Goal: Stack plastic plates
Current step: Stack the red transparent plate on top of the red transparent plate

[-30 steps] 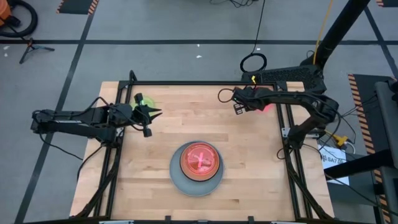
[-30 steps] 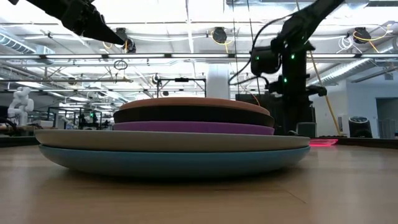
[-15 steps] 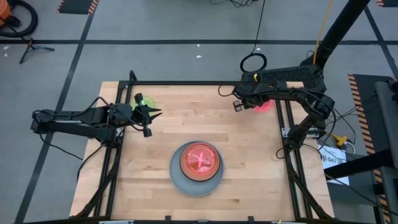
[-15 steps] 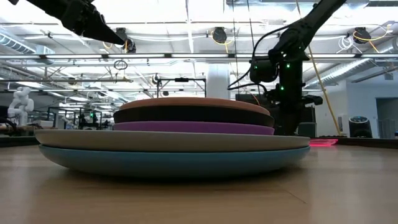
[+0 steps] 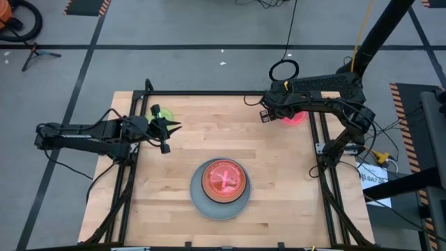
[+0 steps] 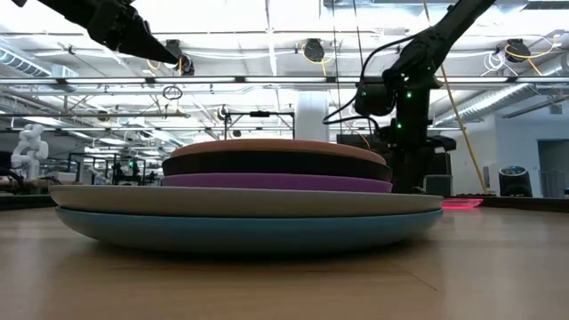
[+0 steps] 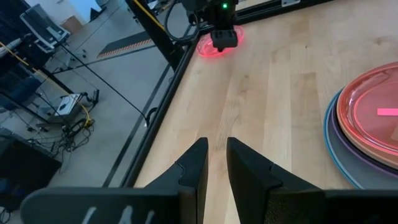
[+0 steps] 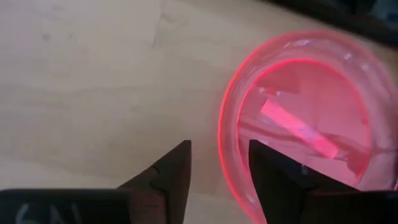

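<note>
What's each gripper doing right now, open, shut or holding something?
Left gripper: fingers slightly apart, holding nothing.
Right gripper: open, straddling the rim of the red-pink plate, not gripping it.

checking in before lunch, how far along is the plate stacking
Mostly done: the stack at the table's near middle holds the big and medium plates with a red-pink plate on top. In hand: the right gripper, fingers apart, is over the rim of a second red-pink plate at the far right edge, not gripping it. Left: that plate and a green plate by the left gripper.
</note>
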You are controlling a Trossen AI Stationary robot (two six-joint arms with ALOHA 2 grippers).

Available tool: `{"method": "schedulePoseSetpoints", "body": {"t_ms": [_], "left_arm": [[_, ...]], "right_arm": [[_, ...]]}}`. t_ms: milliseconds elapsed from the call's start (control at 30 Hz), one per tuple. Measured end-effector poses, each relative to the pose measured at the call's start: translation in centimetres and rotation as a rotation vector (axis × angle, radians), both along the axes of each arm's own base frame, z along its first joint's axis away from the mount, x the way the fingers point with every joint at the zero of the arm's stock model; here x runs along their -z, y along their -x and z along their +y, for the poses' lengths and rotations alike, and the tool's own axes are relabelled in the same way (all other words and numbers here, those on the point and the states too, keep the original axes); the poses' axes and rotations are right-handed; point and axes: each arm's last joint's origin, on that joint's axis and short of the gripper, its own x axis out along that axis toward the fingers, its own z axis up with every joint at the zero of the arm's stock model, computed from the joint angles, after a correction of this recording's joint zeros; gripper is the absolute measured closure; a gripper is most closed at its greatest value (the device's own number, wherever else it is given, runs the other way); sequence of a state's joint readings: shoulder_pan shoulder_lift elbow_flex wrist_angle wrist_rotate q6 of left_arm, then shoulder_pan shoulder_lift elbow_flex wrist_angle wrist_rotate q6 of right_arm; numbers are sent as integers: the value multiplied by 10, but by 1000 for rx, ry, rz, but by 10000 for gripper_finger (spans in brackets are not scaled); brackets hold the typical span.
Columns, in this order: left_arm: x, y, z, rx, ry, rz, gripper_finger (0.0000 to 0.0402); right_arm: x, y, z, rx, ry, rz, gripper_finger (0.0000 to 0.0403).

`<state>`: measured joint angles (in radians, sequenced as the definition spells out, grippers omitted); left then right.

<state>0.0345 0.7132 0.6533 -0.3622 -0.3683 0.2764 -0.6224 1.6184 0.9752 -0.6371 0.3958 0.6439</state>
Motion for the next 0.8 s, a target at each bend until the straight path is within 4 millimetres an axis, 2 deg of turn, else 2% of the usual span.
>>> {"method": "schedulePoseSetpoints", "body": {"t_ms": [300,800], "left_arm": [[0,0,0,0,0,0,334],[0,0,0,1,-3,1,334]], "right_arm": [[2,0,0,26,29,-6,256],[35,15,10,26,45,-32,257]]}}
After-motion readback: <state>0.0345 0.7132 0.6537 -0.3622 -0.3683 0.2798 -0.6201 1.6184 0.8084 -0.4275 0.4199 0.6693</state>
